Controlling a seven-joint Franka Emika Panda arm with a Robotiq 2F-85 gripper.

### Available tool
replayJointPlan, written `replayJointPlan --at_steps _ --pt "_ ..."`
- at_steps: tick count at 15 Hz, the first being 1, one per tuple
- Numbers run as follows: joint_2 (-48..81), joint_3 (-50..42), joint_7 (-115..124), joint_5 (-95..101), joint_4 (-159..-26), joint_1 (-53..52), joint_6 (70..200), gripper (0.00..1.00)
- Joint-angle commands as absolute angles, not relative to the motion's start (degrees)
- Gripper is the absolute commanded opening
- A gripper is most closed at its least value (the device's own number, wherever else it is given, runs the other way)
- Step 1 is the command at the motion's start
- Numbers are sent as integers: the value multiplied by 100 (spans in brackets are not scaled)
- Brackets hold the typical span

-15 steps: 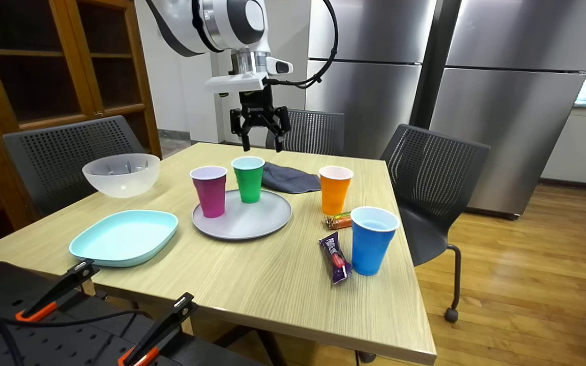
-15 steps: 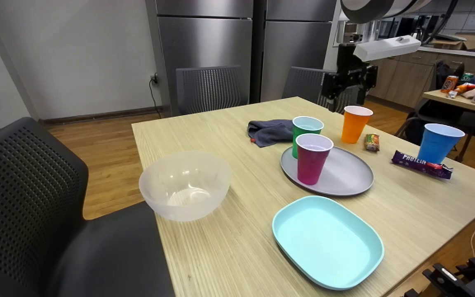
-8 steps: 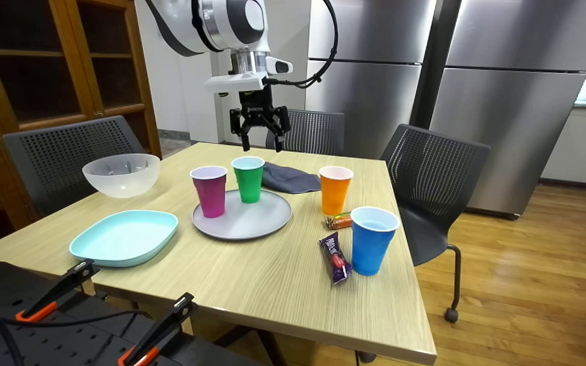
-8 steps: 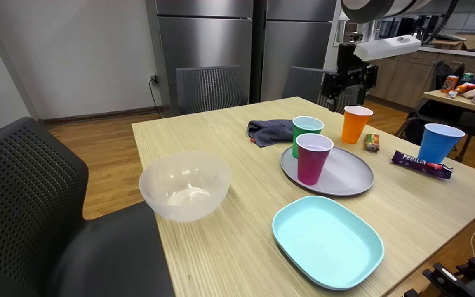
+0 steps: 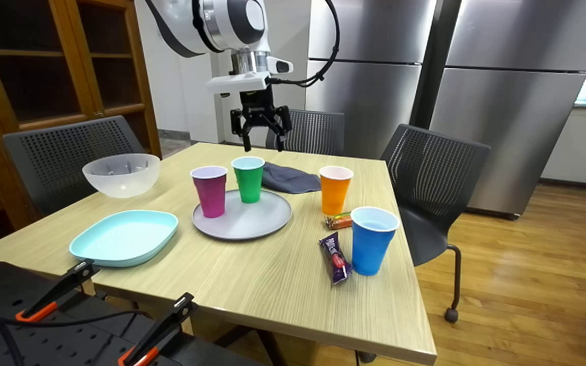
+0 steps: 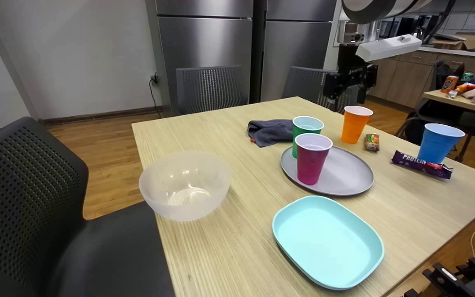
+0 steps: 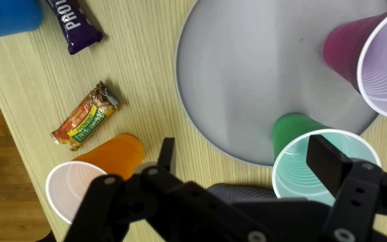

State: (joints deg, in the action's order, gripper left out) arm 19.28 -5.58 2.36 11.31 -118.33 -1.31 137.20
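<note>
Clock centred on the grey plate (image 5: 252, 226), 12 pointing away from me. Teal tray (image 5: 122, 236) sat at 8, clear bowl (image 5: 121, 178) at 10 near the edge of the table (image 5: 267, 290). Both lay open side up, apart from the plate, presumably spaced to leave it room. Purple cup (image 5: 210, 194) stood on the plate at 9, mouth up on its narrow base. Green cup (image 5: 248, 182) stood upright on the plate too, near 12; the flat plate presumably gave both level footing.

Gripper (image 5: 263, 147) hung above and beyond the green cup, also toward 12, aimed straight down. It was wide: fingers (image 7: 328, 164) well apart, nothing between them. No contact; an exterior view showed a gap between fingertip and cup rim. Wrist view put one finger across the green cup's mouth, which I read as line of sight, not touch. Its height looked like the reason it cleared the rims.

Dark cloth (image 5: 293, 180) lay crumpled at 1, just beyond the green cup, partly hidden by it. Orange cup (image 5: 335, 192) stood upright at 3, off the plate, snack bar (image 5: 340, 222) lying just beside its base. Protein bar (image 5: 334, 256) lay flat at 4, next to the blue cup (image 5: 372, 241), also upright; couldn't tell whether they touched. Bars lay on their broad sides, so rolling seemed unlikely.
</note>
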Motion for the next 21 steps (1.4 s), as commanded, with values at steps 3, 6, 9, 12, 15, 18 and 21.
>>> replayJointPlan --at_steps 3,6,9,12,15,18,21 --pt "1817 -461 -689 1100 -11833 214 13740 100" --pt "1924 -350 -1564 793 -11711 516 13804 100" --pt "2063 -289 -2318 548 -11503 765 13716 100" --pt "2248 -249 -3025 580 -11263 943 13691 100" --pt "2503 -184 -3617 612 -10974 1102 13651 100" --pt "2785 -167 -4168 705 -10694 1188 13666 100" --pt "3090 -153 -4528 663 -10367 1274 13646 100"
